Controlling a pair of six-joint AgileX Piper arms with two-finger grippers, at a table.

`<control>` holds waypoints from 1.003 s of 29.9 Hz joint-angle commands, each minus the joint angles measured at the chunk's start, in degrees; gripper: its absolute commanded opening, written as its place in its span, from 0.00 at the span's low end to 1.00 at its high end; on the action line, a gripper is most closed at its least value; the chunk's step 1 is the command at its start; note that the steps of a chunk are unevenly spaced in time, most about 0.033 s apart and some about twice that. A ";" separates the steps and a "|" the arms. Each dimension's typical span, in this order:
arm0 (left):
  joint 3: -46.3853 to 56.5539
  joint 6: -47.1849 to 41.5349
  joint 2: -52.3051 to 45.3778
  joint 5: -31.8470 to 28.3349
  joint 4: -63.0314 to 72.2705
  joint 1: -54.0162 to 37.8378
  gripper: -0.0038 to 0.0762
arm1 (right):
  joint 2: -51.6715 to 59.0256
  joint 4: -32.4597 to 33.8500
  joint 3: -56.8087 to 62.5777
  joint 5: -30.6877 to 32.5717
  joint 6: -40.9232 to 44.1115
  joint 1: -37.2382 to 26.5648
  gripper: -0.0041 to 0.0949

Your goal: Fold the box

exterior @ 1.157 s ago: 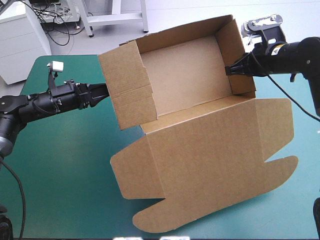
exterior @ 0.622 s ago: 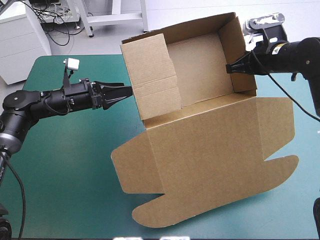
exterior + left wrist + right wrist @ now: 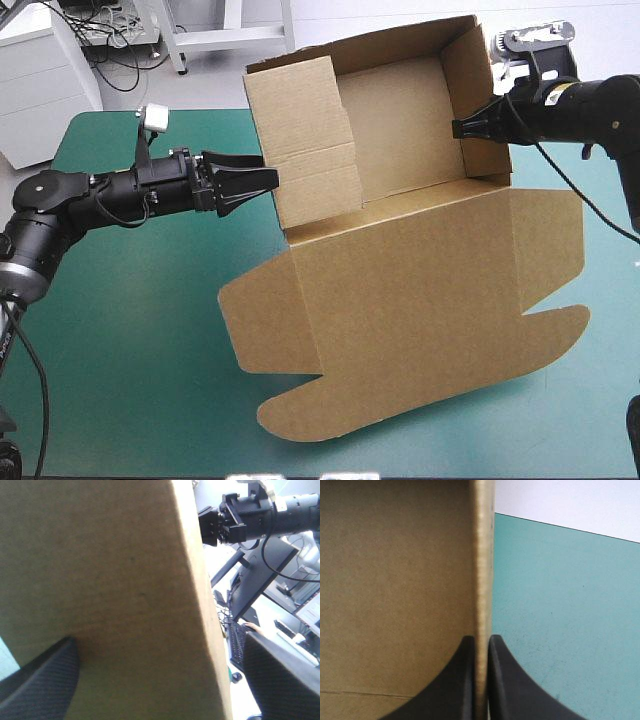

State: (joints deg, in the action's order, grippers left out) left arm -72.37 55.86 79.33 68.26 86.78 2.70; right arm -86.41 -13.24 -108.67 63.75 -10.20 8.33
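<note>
The brown box (image 3: 400,290) is held up in the air with its lid hanging down over the teal-green cover, and its tray stands tilted up at the far side with the walls raised. My left gripper (image 3: 268,172) is open, with its black fingertips against the outside of the tray's left wall (image 3: 300,150). In the left wrist view that wall (image 3: 100,570) fills the space between the spread fingers of the left gripper (image 3: 159,639). My right gripper (image 3: 462,128) is shut on the edge of the right wall (image 3: 478,100). The right wrist view shows this gripper (image 3: 481,650) pinching the board's edge (image 3: 482,555).
The lid's rounded flaps (image 3: 300,420) reach close to the table's front edge. Teal-green cover (image 3: 120,350) shows to the left of the lid and in a strip on the right (image 3: 610,380). The right gripper (image 3: 220,522) appears beyond the wall in the left wrist view.
My left gripper has moved right, up to the tray's left wall. That wall has swung more upright and the tray has tilted up. The right gripper kept its hold.
</note>
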 commanded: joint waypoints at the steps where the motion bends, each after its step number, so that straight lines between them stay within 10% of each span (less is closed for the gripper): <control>1: -4.82 -3.18 -1.70 -3.98 0.46 1.72 0.83 | 2.51 -1.81 -1.43 -5.07 1.59 0.13 0.02; 13: -18.30 -28.10 -1.38 -20.04 -33.22 10.08 0.82 | 2.51 -1.81 -1.43 -6.43 3.26 0.17 0.03; 30: -39.04 -52.23 10.30 -12.18 -59.96 17.70 0.67 | 2.18 -1.70 -1.43 -6.97 4.17 0.17 0.03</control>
State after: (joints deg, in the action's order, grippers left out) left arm -107.29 6.71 90.37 57.37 28.27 20.06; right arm -86.41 -12.32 -108.63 60.84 -6.85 8.33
